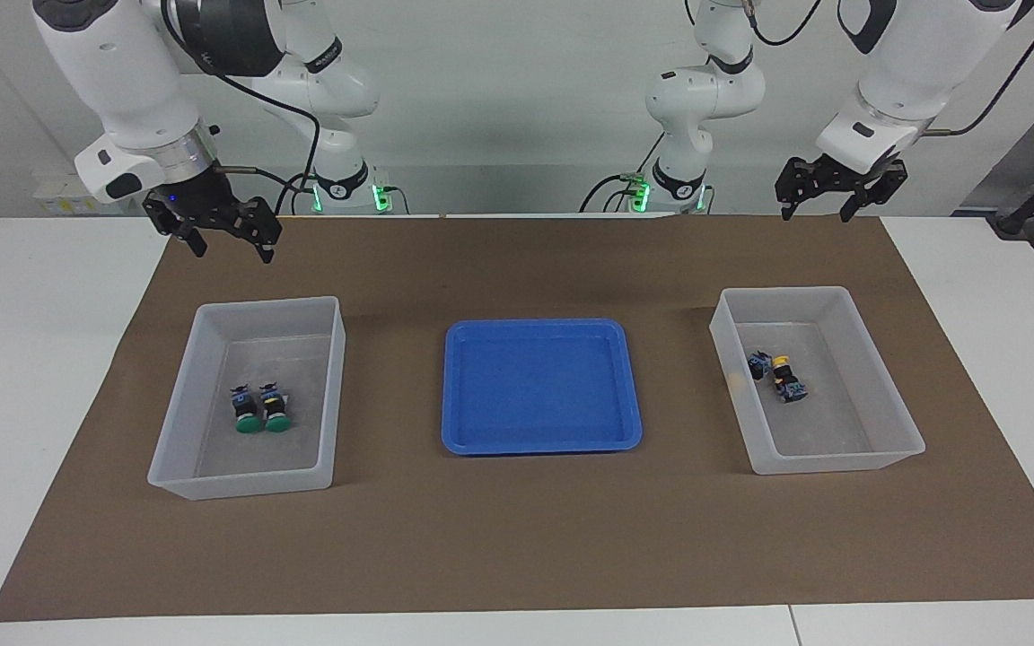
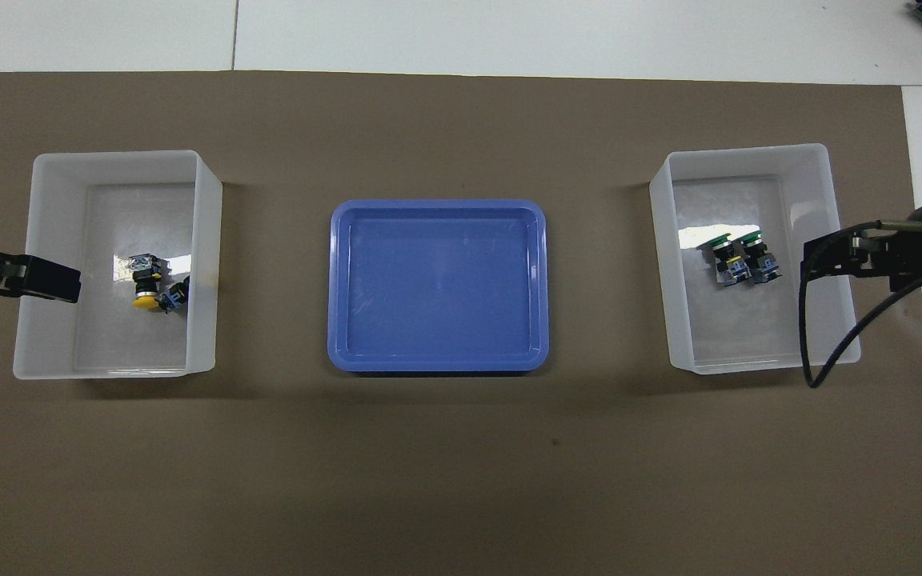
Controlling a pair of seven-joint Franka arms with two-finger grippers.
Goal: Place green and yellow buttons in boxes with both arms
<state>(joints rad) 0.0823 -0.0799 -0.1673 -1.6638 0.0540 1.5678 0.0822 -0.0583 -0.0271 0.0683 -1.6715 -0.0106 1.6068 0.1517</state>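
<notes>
Two green buttons [image 1: 258,411] lie side by side in the box [image 1: 212,484] toward the right arm's end, also seen in the overhead view [image 2: 739,258]. Two yellow buttons [image 1: 777,375] lie in the other box [image 1: 840,462] toward the left arm's end; in the overhead view [image 2: 153,292] one rests against the wall beside the tray. My right gripper [image 1: 230,248] is open and empty, raised high over the outer side of its box. My left gripper [image 1: 815,215] is open and empty, raised high over the outer side of its box.
A shallow blue tray [image 1: 535,325] sits between the boxes with nothing in it. A brown mat [image 1: 517,538] covers the white table. In the overhead view the left gripper [image 2: 67,284] and right gripper [image 2: 811,258] overlap the boxes' outer walls.
</notes>
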